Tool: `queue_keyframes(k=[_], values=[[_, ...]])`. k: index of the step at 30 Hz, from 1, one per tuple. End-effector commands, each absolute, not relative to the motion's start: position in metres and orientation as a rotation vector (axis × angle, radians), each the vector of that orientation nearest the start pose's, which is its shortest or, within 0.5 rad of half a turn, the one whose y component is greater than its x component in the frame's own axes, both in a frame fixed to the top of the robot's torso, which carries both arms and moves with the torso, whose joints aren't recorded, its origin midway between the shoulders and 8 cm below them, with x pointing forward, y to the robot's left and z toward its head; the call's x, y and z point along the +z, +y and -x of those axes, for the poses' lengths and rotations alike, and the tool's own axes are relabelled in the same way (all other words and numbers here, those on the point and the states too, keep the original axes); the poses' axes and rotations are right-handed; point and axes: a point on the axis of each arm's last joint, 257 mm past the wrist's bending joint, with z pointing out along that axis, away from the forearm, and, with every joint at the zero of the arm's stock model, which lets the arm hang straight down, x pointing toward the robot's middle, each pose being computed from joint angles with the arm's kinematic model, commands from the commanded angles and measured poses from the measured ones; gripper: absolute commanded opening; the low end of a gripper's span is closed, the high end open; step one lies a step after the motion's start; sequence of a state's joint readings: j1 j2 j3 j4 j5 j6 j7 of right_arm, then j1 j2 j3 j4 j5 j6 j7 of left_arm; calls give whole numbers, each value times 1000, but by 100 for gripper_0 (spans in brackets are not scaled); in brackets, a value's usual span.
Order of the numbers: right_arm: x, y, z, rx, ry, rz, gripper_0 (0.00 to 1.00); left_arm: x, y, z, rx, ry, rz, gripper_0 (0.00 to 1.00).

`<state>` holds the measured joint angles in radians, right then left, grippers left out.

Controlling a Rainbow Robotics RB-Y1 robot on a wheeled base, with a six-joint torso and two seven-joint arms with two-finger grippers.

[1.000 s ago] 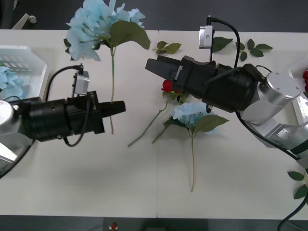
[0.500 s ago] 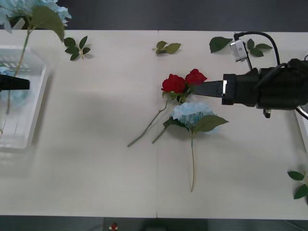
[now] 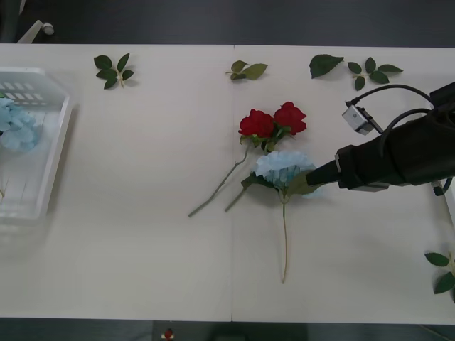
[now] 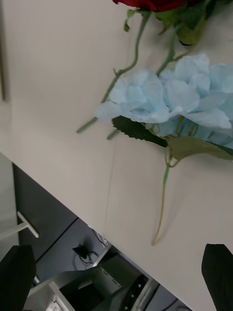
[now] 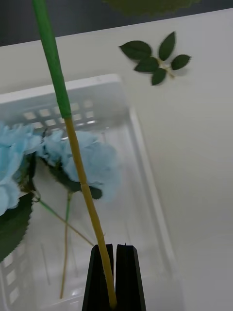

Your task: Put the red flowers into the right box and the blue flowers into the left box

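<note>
Two red flowers [image 3: 274,121] lie head to head at the table's middle, and a blue flower [image 3: 283,168] lies just in front of them. My right gripper [image 3: 314,179] reaches in from the right and stands open at that blue flower's head [image 4: 165,99]. Its black fingers [image 4: 17,274] are spread wide. The left box [image 3: 57,145] sits at the far left with blue flowers [image 3: 15,128] inside. My left gripper [image 5: 115,250] is shut on a long flower stem [image 5: 82,180] above the left box [image 5: 145,146]. A sliver of the right box [image 3: 448,209] shows at the right edge.
Loose green leaf sprigs lie along the far side of the table [image 3: 114,69] [image 3: 247,69] [image 3: 325,64] [image 3: 373,69]. Another sprig [image 3: 442,270] lies near the right front corner. The table's front edge runs close below the blue flower's stem.
My left arm carried a blue flower leftward out of the front view to above the left box. My right arm drew back to the right, then came down to the blue flower on the table.
</note>
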<state>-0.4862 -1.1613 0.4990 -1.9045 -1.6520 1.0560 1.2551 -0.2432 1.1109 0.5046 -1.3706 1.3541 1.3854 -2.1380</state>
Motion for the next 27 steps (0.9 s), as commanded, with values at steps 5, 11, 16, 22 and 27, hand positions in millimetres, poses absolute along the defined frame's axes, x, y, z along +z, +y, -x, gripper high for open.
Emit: queue_keyframes(k=[5, 11, 16, 22, 27], values=[[-198, -150, -383, 610, 2722, 265, 100, -110, 569, -457, 73, 2250, -285, 0], [-213, -147, -380, 492, 2768, 143, 100, -139, 573, -456, 99, 2228, -259, 0], [-236, -136, -385, 439, 2758, 84, 100, -160, 568, -460, 102, 2208, -252, 0], [-266, -130, -396, 335, 2716, 98, 100, -193, 560, -464, 117, 2207, -235, 0], [-287, -121, -410, 331, 2699, 46, 100, -211, 554, -462, 106, 2194, -219, 0]])
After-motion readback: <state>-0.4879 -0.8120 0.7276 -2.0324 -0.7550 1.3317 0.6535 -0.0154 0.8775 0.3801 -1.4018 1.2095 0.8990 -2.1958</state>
